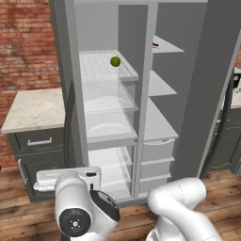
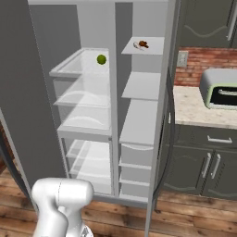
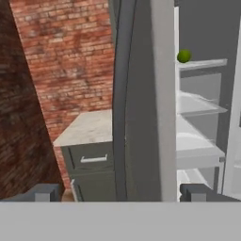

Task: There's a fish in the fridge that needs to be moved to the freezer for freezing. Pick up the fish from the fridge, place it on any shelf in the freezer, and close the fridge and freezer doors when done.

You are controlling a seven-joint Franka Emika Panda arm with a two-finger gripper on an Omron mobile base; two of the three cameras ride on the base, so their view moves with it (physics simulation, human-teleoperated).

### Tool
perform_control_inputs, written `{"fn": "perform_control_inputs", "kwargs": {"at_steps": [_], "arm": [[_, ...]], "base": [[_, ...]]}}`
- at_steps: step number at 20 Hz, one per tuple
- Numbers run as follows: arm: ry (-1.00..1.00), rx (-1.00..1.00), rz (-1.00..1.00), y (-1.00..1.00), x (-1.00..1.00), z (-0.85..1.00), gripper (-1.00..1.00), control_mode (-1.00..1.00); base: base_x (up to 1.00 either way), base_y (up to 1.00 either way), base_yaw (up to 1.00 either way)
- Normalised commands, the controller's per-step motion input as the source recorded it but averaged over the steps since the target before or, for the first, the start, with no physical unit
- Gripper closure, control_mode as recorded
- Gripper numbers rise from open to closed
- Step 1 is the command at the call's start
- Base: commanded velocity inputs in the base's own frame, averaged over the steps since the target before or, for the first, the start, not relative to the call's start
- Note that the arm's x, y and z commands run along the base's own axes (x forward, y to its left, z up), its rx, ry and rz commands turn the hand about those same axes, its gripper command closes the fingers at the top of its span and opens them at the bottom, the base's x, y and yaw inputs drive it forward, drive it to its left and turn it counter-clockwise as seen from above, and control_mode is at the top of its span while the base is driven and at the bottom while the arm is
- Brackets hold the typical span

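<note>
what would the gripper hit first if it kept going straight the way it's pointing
Most likely the edge of the open fridge door, which stands dead ahead between the open gripper fingertips in the hand view. Depth is hard to judge, but nothing else shows in front of it.

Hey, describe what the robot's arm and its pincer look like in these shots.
The arm is made of smooth, glossy white rounded segments, with a black collar and a dark circular joint cap ringed in white. No cables are visible. The pincer has two small, blocky dark grey fingertips.
</note>
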Motion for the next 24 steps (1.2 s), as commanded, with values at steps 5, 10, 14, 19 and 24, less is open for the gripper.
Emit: {"fn": "perform_control_inputs", "kwargs": {"at_steps": [5, 10, 14, 19, 24], "arm": [[-0.03, 0.0, -0.04, 0.05, 0.56, -0.21, -1.0, -1.0], [-0.01, -0.01, -0.07, 0.11, 0.27, -0.19, -1.0, -1.0], [-0.02, 0.0, -0.08, 0.02, 0.29, -0.24, -1.0, -1.0], [0.0, -0.01, -0.09, 0.06, 0.48, -0.27, -1.0, -1.0], [-0.01, -0.04, -0.07, 0.21, 0.36, -0.35, -1.0, -1.0]], "base": [[0.0, 0.0, 0.0], [0.0, 0.0, 0.0], [0.0, 0.0, 0.0], [0.0, 0.0, 0.0], [0.0, 0.0, 0.0]]}}
